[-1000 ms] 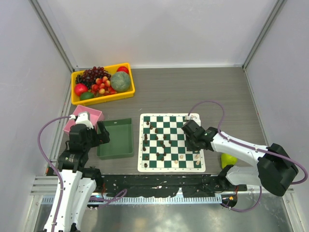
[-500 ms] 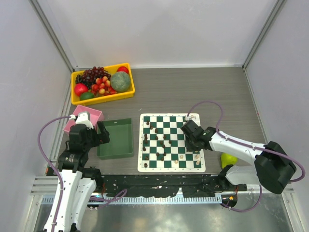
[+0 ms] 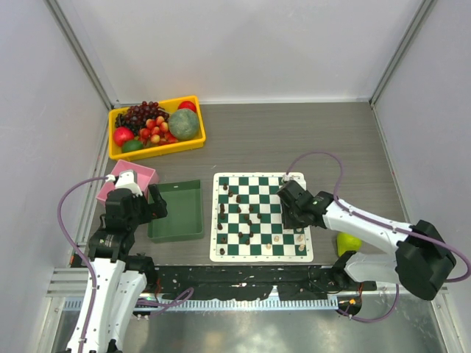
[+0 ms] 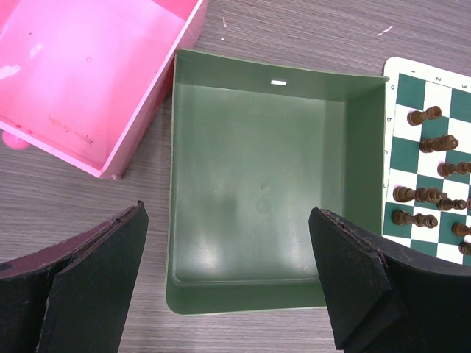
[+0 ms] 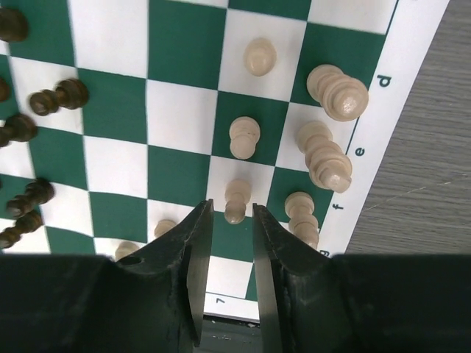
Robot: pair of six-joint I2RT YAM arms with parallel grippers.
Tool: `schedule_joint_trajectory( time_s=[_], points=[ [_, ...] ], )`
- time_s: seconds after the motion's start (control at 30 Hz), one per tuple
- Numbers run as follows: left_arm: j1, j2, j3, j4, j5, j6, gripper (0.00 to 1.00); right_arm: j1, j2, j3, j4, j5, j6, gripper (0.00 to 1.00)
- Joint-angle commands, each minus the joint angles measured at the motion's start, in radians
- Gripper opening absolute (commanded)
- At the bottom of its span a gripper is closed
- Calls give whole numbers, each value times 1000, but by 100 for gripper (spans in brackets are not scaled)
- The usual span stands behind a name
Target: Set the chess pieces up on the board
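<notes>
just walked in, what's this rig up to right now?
Chess setup on the green-and-white checked board mat. The right end effector hangs low near the board's right edge, jaws slightly apart over a standing cream pawn, not clamping it. Other cream pieces stand nearby. The dark brown pieces are scattered over the left half, standing upright. The left end effector hovers wide open above the plain green plastic tray, holding nothing.

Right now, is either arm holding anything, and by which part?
Nothing held. Right fingers flank a cream pawn without touching it; left fingers wide open, empty.
</notes>
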Motion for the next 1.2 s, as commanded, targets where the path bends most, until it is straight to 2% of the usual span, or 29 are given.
schedule_joint_trajectory(
  time_s=[0.0,0.13,0.47,1.17],
  points=[
    [3,-8,30,32,8,-2,99,5,-101,82,-50,26,-11,36],
    [3,-8,31,32,8,-2,99,5,-141,87,-61,18,-22,40],
    [3,-8,30,32,6,-2,99,73,-158,21,-13,-43,44,42],
    [3,0,29,31,11,-2,99,183,0,22,40,-49,92,40]
  ],
)
